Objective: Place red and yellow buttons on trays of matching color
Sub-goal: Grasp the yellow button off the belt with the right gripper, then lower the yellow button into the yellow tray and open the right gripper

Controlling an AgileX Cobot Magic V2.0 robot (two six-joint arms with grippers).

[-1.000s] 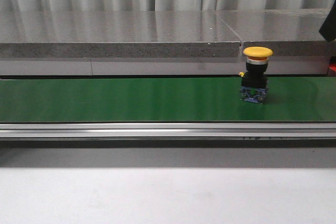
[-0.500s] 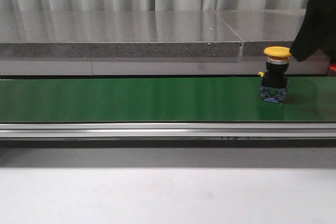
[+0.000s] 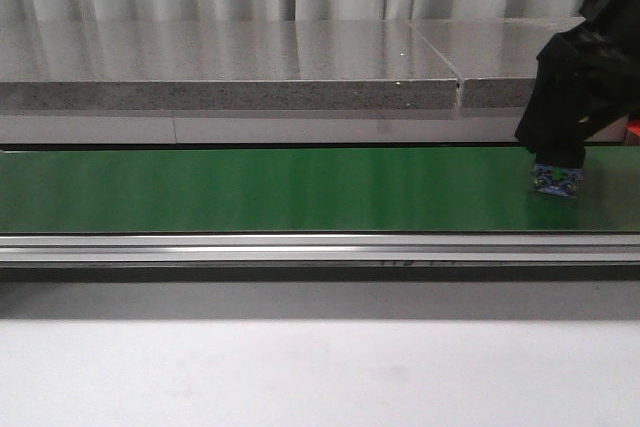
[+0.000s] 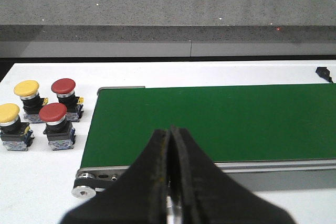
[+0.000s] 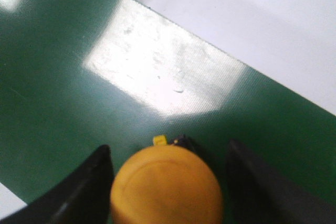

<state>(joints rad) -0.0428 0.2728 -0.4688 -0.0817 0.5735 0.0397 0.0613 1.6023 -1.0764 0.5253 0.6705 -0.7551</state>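
Jaws of your right gripper stand apart, one finger on each side of the yellow button, which sits between them on the green conveyor belt. Whether the fingers touch its cap, you cannot tell. From the front, only the button's blue base shows beneath the gripper. Your left gripper has its fingers pressed together over the belt's near edge, holding nothing. Off beside it, on the white table, stand two yellow buttons and two red buttons.
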